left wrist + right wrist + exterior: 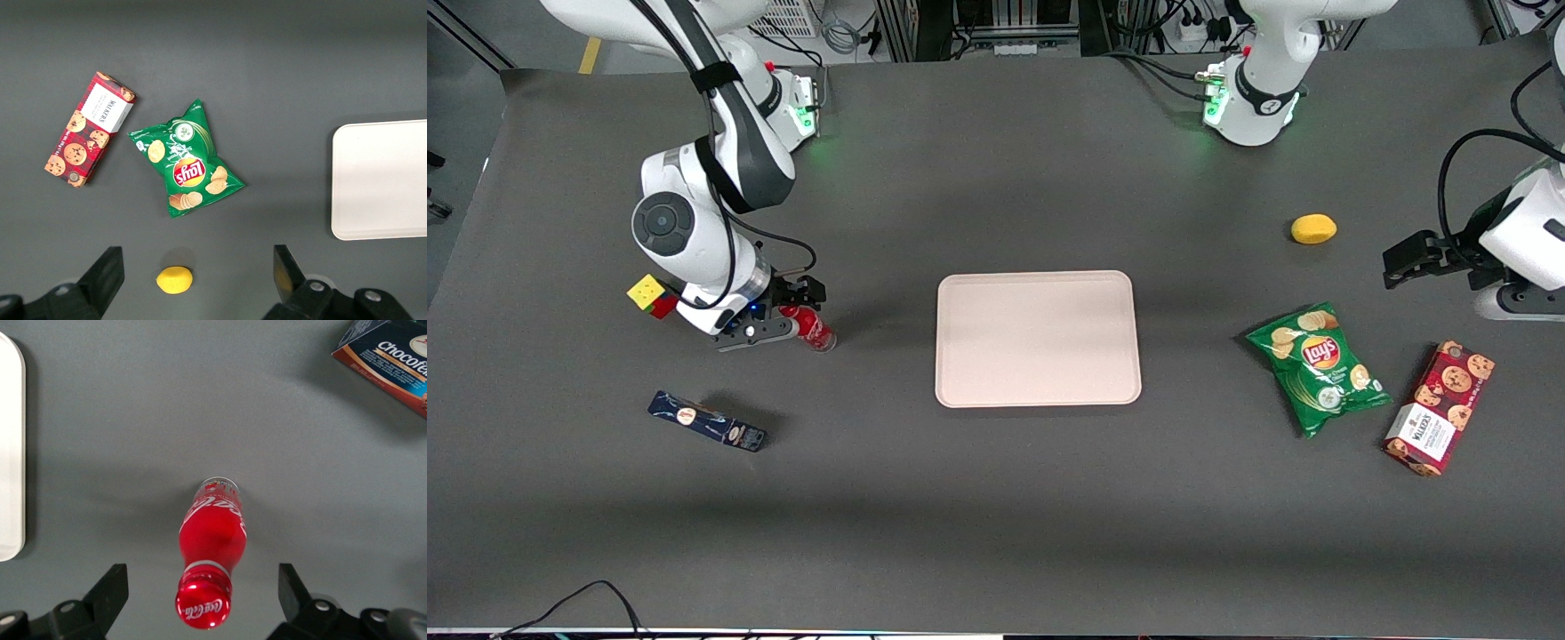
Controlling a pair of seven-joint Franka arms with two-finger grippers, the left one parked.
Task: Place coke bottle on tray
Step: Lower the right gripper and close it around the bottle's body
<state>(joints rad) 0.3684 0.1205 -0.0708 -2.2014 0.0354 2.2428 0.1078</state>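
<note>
While the gripper (791,311) hangs low over the working arm's end of the table, its fingers (110,590) are spread wide on either side of the coke bottle (210,547), not touching it. Bottle stands upright on the dark grey table (996,498): red body, red cap bearing white "Coca-Cola" script, the same script on the side, clear base. It sits well apart from the tray (1037,339), which is pale pinkish-beige with rounded corners and a raised rim, lying mid-table with nothing on it.

A colour cube (650,295) lies beside the arm's wrist. Nearer the front camera than the bottle lies a dark blue oblong box (707,421); the right wrist view reads "Chocofa…" on it, remainder cut off.

Toward the parked arm's end: a green Lay's crisp bag (1319,366), a red "Walkers" biscuit box (1439,408) printed with cookies, and a yellow lemon (1313,228) farther from the front camera than both
</note>
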